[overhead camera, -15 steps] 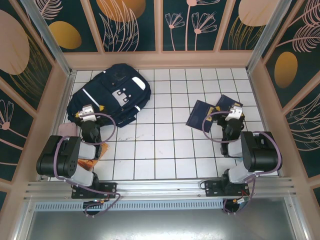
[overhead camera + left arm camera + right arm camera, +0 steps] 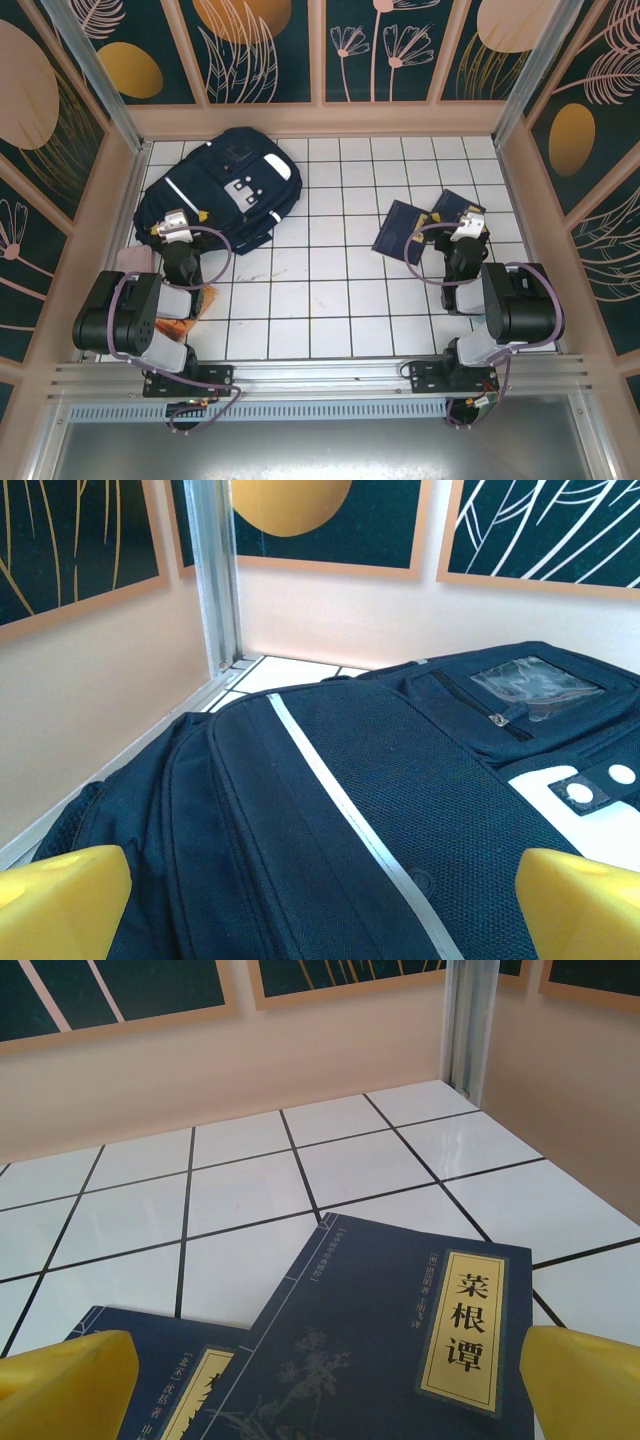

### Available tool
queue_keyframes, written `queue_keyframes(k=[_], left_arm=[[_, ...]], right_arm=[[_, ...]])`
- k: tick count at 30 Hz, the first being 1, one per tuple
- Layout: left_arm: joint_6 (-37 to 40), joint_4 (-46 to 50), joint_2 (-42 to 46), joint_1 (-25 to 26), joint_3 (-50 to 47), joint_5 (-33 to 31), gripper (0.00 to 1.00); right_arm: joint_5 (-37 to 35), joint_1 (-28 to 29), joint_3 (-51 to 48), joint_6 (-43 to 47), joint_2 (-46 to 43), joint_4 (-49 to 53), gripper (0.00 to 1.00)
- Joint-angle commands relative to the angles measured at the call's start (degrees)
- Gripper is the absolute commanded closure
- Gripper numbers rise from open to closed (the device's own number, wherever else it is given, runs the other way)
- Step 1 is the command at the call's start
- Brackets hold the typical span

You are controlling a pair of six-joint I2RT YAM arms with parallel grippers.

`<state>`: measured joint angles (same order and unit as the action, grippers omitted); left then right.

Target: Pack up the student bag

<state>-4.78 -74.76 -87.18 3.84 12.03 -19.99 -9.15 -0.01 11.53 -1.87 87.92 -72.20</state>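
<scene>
- The student bag (image 2: pixel 220 190), a large navy-blue fabric backpack, lies flat in the far-left corner of the white-tiled worktop (image 2: pixel 330 290), just beside the left wall.
- In the left wrist view, we record a thin white stripe (image 2: pixel 340 800) running along the bag's (image 2: pixel 300 780) mesh front panel. A clear plastic window pocket (image 2: pixel 530 685) and a white patch with round studs (image 2: pixel 590 790) sit towards its right side.
- The left gripper (image 2: pixel 178 225) hangs over the near end of the bag. Its yellow fingertips (image 2: pixel 60 900) stand spread wide, one at each lower corner of its own camera view, and pinch nothing. We cannot tell whether they touch the fabric.
- Two flat navy-blue paperback books lie towards the right edge of the worktop, well apart from the bag. The nearer-to-centre book (image 2: pixel 400 232) and the outer book (image 2: pixel 452 205) overlap at one corner.
- In the right wrist view, the upper book (image 2: pixel 400 1330) carries a yellow title label with dark characters and rests partly on the lower book (image 2: pixel 160 1380).
- The right gripper (image 2: pixel 467 222) is poised at the near side of the books. Its yellow fingertips (image 2: pixel 590 1380) are likewise spread wide and grip nothing.
- An orange item (image 2: pixel 190 300) lies partly hidden under the left arm near the left edge. We cannot identify it.
- Peach walls with dark floral panels (image 2: pixel 265 45) enclose the worktop.
</scene>
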Motion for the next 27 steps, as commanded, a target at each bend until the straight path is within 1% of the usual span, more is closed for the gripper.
queue_keyframes(k=[1,11,13,14,15,17,21,22,24,27], left_arm=[[-0.5,-1.6,-0.1,-0.4,-0.1,0.0,0.01],[-0.5,-2.1,0.0,-0.3,-0.4,-0.2,0.01],[-1.4,-1.3,0.8,-0.3,-0.2,-2.9,0.01],[-1.8,-0.4,1.4,-0.3,-0.3,-2.8,0.01],[-1.1,-2.2,1.1,-0.3,-0.7,-2.4,0.01],[-1.1,-2.7,1.9,-0.3,-1.6,-1.7,0.01],[-0.2,-3.4,3.1,-0.3,-2.4,-0.3,0.02],[-0.4,-0.8,4.5,-0.3,-1.8,-0.6,0.01],[-1.0,8.1,8.4,-0.3,0.9,-1.3,0.01],[-2.0,18.1,14.0,-0.3,4.1,-0.2,0.01]], right_arm=[[-0.7,0.0,0.5,-0.7,0.3,-1.9,0.01],[-0.3,-0.1,0.3,-0.7,0.0,-2.2,0.01],[-0.4,-0.1,0.2,-0.9,-1.7,-0.6,0.01],[0.7,-0.2,-0.1,-0.6,-2.4,-0.8,0.01],[0.4,0.2,-0.2,-0.2,-3.0,-0.8,0.01],[-3.1,1.4,0.9,0.4,-6.6,4.7,0.01],[-5.3,1.7,5.1,-1.6,-14.2,16.9,0.01],[-4.6,1.7,6.4,-2.6,-15.8,20.6,0.01],[-2.9,2.2,8.2,-3.8,-19.0,26.5,0.01],[-3.1,3.5,9.4,-6.6,-23.5,32.5,0.01]])
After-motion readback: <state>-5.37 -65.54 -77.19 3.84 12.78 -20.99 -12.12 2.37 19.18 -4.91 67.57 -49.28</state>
